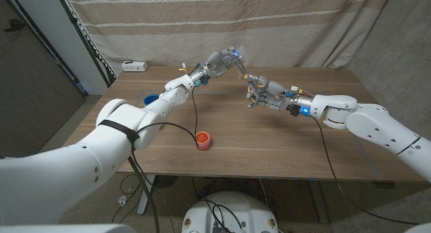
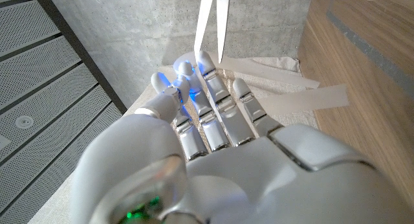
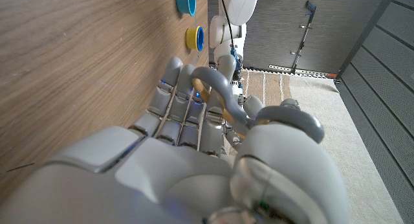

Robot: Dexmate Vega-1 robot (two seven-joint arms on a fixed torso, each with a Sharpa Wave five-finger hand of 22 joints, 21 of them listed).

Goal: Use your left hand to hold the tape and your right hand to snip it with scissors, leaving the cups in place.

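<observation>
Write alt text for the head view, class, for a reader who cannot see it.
Above a wooden table, the left hand holds a strip of tape toward the right hand, which grips scissors. A red cup stands near the front edge, a blue cup at far left.

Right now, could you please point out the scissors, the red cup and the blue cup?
scissors (image 3: 223,94): right wrist view, on the grey handle loop.
red cup (image 1: 203,139): head view, on its rim.
blue cup (image 3: 186,2): right wrist view, on its side wall.
</observation>
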